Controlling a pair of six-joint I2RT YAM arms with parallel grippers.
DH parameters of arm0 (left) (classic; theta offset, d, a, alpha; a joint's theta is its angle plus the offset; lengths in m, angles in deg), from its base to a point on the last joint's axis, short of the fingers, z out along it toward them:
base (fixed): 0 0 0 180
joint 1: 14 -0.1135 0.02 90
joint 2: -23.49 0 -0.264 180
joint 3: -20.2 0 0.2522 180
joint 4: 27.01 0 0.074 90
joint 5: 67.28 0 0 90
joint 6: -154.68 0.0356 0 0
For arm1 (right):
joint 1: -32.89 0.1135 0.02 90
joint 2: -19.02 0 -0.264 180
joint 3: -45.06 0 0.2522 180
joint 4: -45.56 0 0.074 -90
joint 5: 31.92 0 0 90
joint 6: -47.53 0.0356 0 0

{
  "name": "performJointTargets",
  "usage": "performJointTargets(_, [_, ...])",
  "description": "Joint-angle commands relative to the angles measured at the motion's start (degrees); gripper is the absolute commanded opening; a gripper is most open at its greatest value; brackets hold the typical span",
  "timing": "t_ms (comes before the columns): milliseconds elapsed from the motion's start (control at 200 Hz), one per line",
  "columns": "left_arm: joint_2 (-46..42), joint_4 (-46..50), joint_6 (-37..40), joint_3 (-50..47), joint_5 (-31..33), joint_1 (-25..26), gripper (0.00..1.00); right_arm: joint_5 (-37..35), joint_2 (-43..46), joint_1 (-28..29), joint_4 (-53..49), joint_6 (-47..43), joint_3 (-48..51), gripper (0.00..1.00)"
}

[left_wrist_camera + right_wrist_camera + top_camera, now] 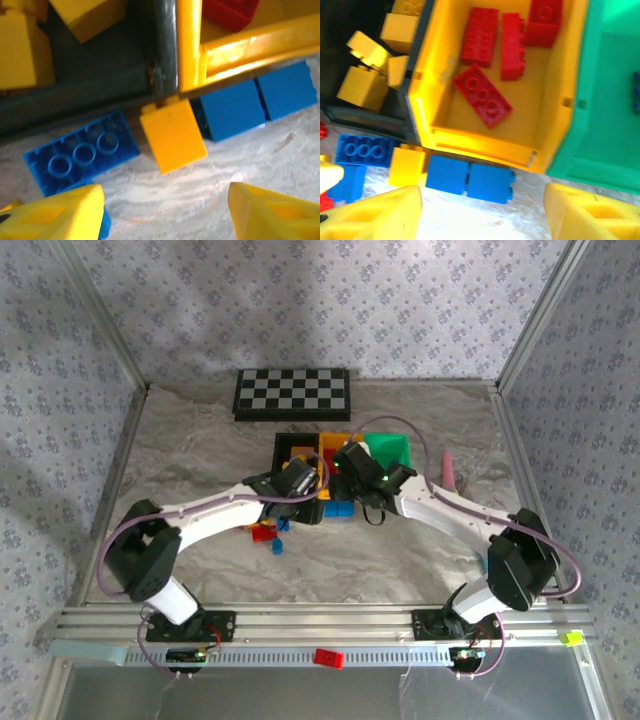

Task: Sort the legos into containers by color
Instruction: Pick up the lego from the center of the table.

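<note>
With the left gripper [165, 210] spread wide and empty, the yellow lego [172, 135] lies just ahead between its fingers, tight against the black bin [75, 112], so a closing finger could snag the neighbouring blue lego [232, 110].

Floral-patterned walls [320, 300]; grey marbled table [200, 430]; aluminium frame rail [330, 620] at near edge.
</note>
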Motion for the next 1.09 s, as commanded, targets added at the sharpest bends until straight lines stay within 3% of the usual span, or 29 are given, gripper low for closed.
performJointTargets(0, [3.7, 5.0, 0.2, 4.1, 1.8, 0.9, 0.65, -2.0, 2.7, -1.3, -0.6, 1.6, 3.0, 0.67])
performJointTargets(210, [9.1, 9.5, -3.1, 9.0, 5.9, 1.0, 0.64, -1.9, 5.0, -2.1, -0.2, 2.3, 6.4, 0.67])
performJointTargets(1089, [15.4, 9.9, -5.4, 13.4, 5.1, 3.4, 0.62, -1.6, 6.0, -2.3, 1.2, 2.9, 8.9, 0.67])
